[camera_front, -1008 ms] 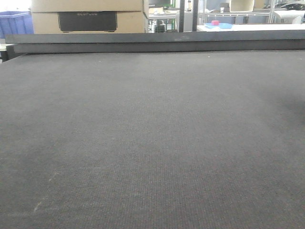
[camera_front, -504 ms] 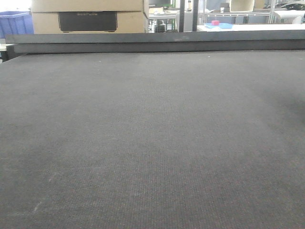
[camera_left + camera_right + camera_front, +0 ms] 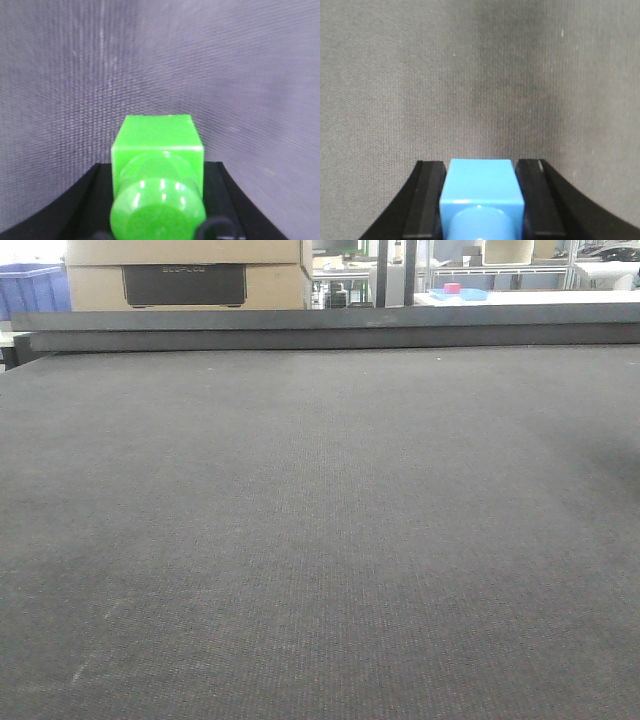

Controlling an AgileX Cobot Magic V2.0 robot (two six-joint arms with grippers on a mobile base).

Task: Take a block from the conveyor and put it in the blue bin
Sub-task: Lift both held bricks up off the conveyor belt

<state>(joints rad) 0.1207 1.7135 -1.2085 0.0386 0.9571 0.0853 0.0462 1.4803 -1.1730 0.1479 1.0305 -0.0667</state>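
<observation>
Carry step: left claw (image 3: 159, 169) grips a green block (image 3: 157, 137), right claw (image 3: 481, 166) grips a blue block (image 3: 481, 184), both over the conveyor (image 3: 320, 540); next move likely calls for swinging toward the blue bin (image 3: 30, 288) at 10 o'clock, then releasing.

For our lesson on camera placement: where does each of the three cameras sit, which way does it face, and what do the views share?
Exterior front-facing: low over the conveyor, looking across to its rail, cardboard boxes and a blue bin; no robot part shows.
Left wrist: on the arm, facing the belt past black jaws gripping a green block.
Right wrist: likewise, jaws gripping a blue block.
Shared: all three show the woven belt.
</observation>
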